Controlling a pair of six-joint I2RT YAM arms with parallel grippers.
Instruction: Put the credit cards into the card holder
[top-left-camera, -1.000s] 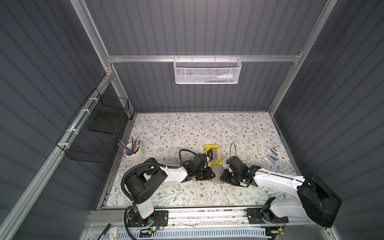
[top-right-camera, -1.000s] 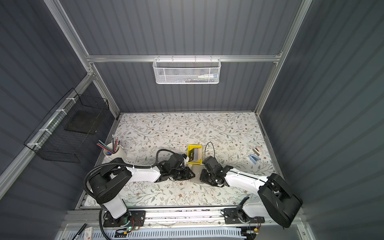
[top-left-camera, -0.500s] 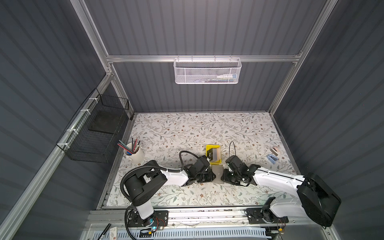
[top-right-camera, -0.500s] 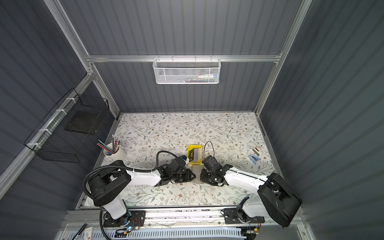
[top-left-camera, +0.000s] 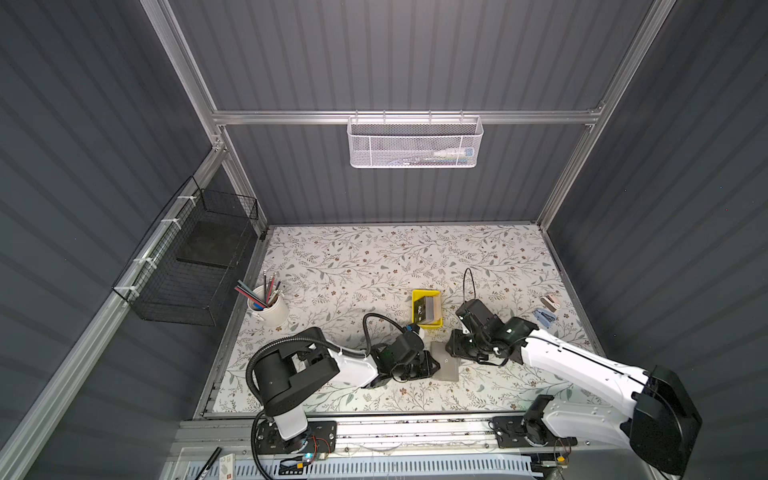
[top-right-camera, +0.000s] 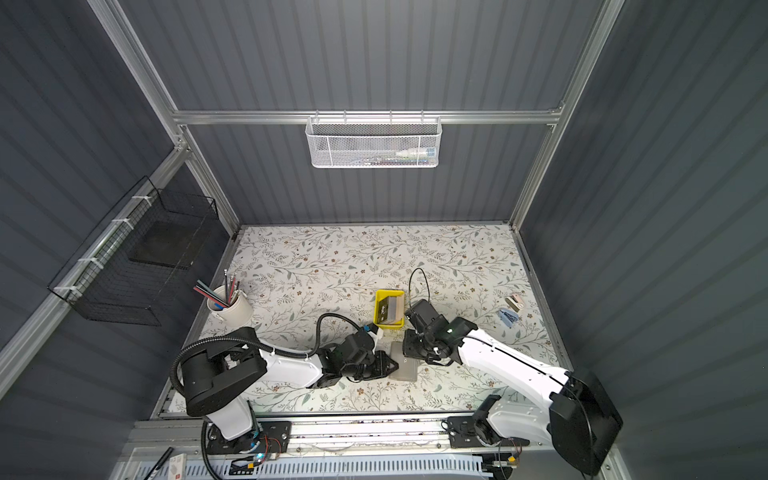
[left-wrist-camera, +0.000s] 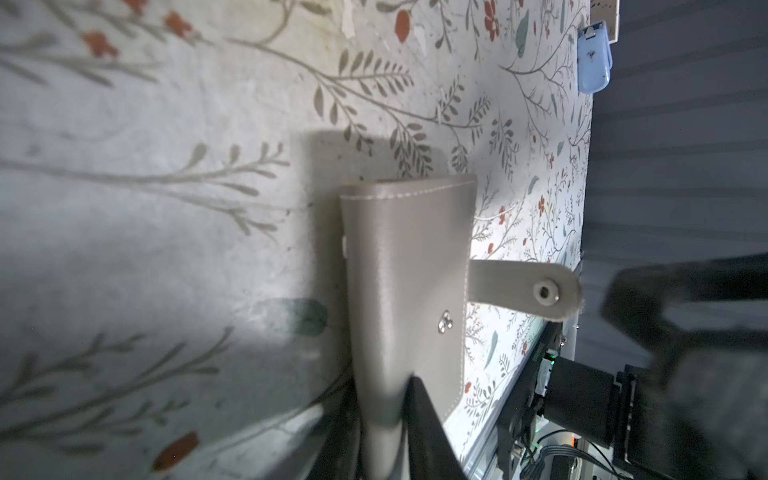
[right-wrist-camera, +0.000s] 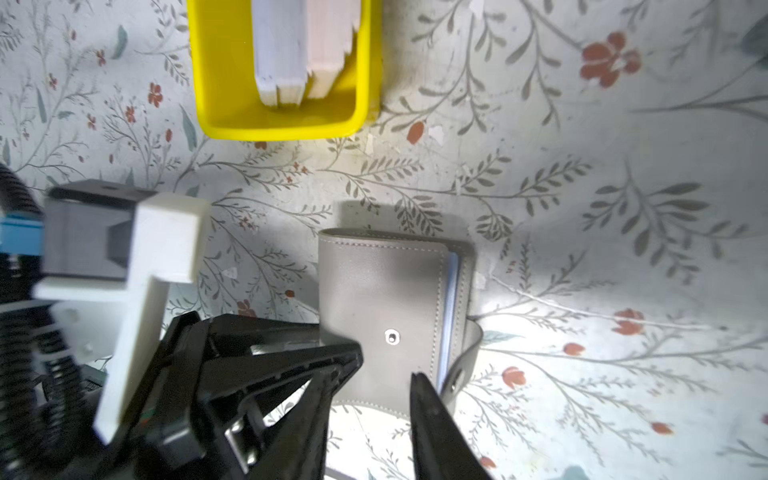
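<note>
The grey card holder (top-left-camera: 445, 362) lies closed on the floral table between both arms. Its snap strap (left-wrist-camera: 527, 287) hangs unfastened, and a bluish sleeve edge (right-wrist-camera: 451, 299) shows at the open side. My left gripper (left-wrist-camera: 380, 399) is shut on the holder's folded edge, low on the table (top-right-camera: 388, 365). My right gripper (right-wrist-camera: 372, 376) hovers open over the holder's cover (top-left-camera: 451, 353), its fingers apart with nothing clamped between them. The credit cards (top-left-camera: 428, 309), black with a tan one, stand stacked in the yellow tray (right-wrist-camera: 224, 112) just behind the holder.
A white cup of pencils (top-left-camera: 268, 307) stands at the left edge. A blue clip (top-left-camera: 543, 316) and a small pink item (top-left-camera: 550, 301) lie at the right edge. A black wire basket (top-left-camera: 199, 257) hangs on the left wall and a white mesh basket (top-left-camera: 415, 143) on the back rail.
The left gripper has slid a little toward the front and closed further on the card holder. The right jaws closed, then spread apart again above it.
</note>
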